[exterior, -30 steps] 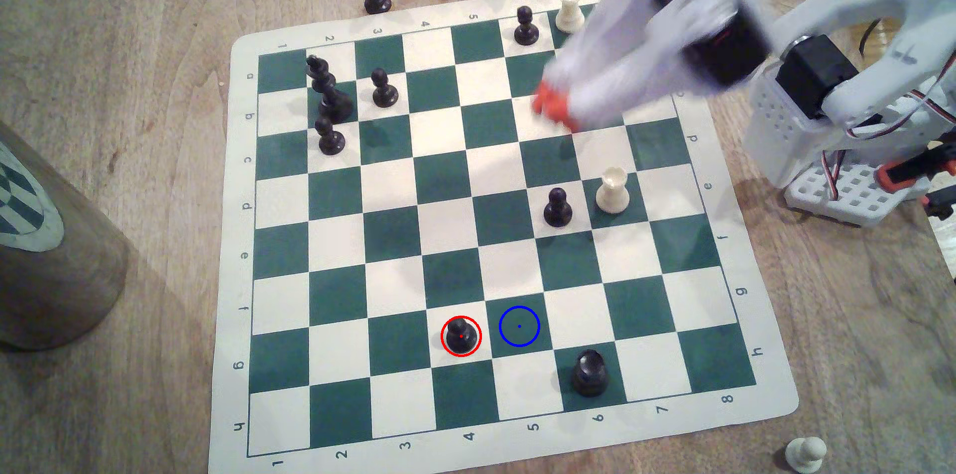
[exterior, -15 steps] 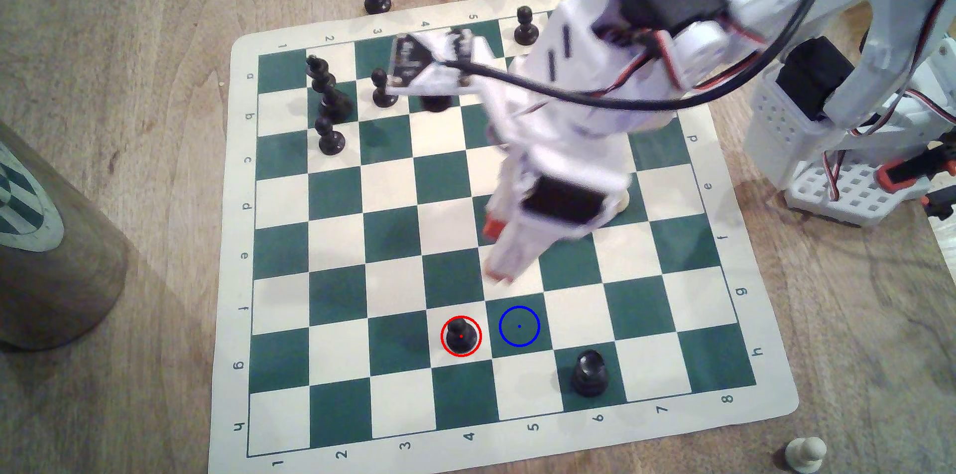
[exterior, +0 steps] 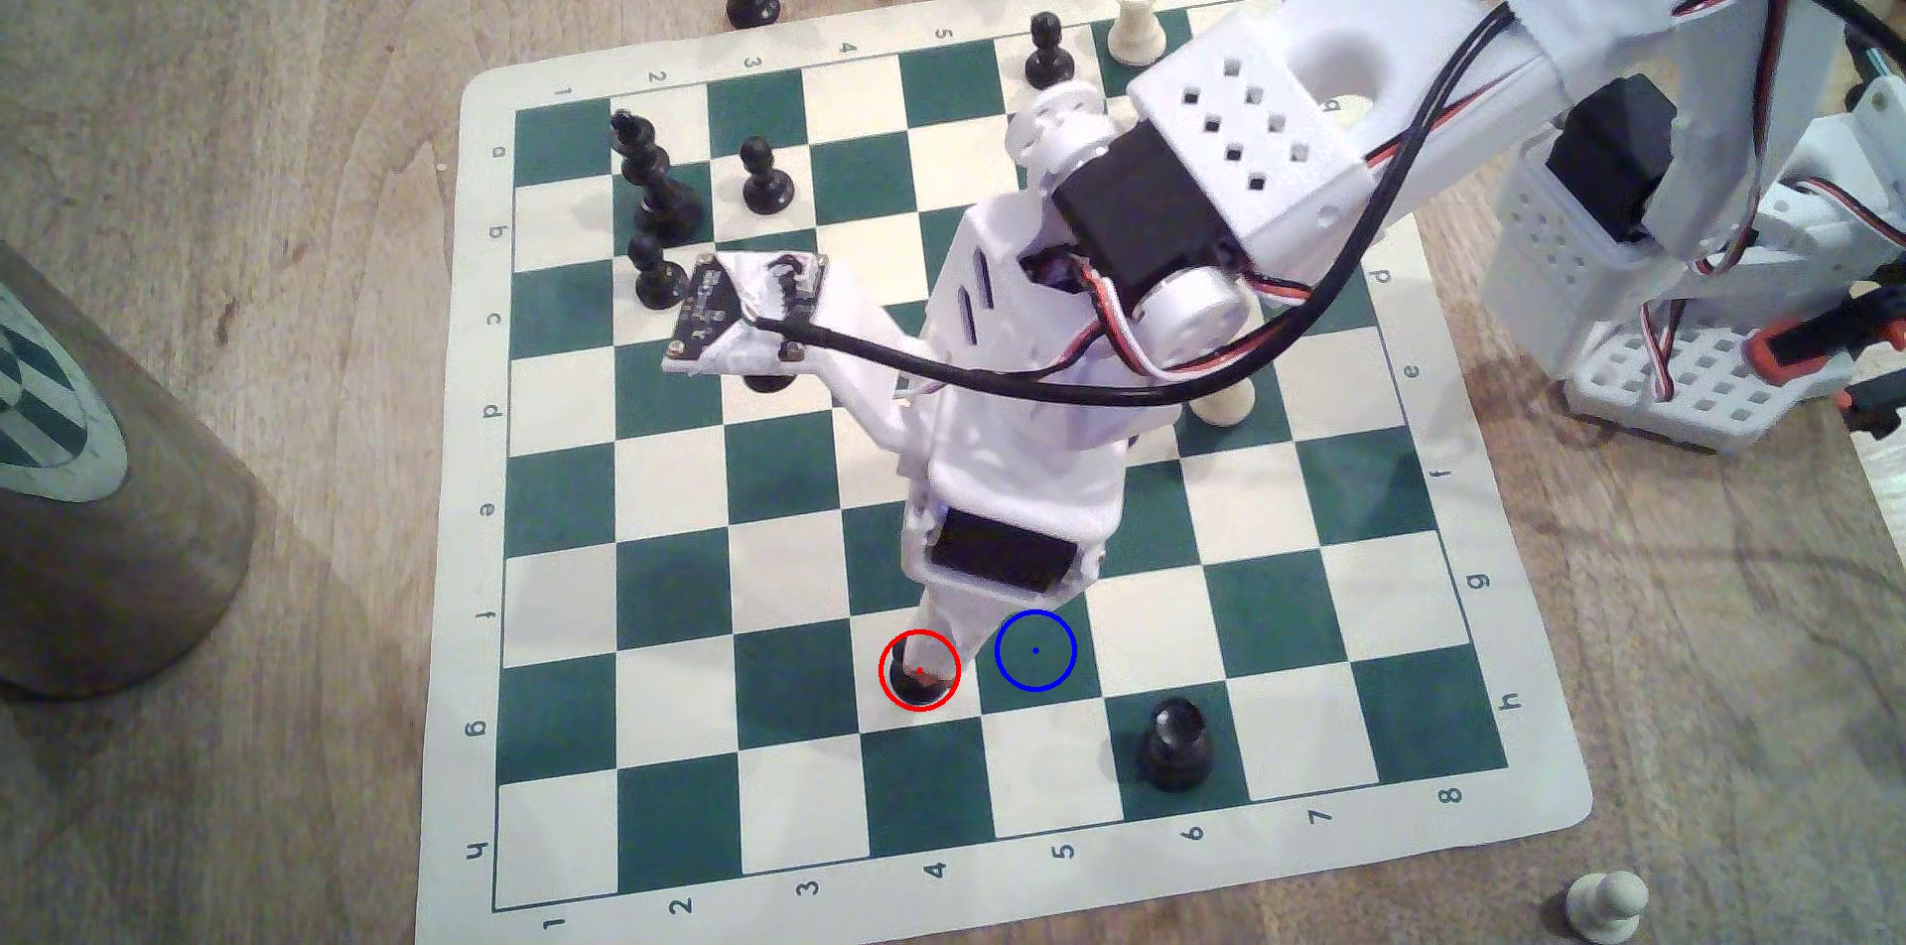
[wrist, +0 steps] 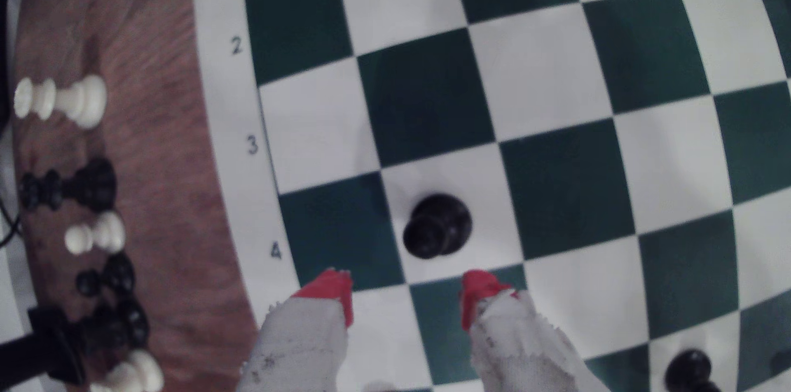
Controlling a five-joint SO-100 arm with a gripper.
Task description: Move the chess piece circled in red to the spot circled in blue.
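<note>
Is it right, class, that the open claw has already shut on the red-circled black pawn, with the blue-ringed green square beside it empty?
Not quite. The wrist view shows the claw open, its red fingertips apart and short of the black pawn, gripping nothing. The blue-ringed green square is indeed empty.

The black pawn (wrist: 436, 225) in the red ring looks like glossy plastic, as does the black rook (exterior: 1176, 744). The chess board (exterior: 1526, 698) is a thin, smooth, matt mat lying on the wood-grain counter (exterior: 258, 28). The pincer (wrist: 406, 293) has matt white plastic fingers wrapped in frayed white tape, with red tips.
</note>
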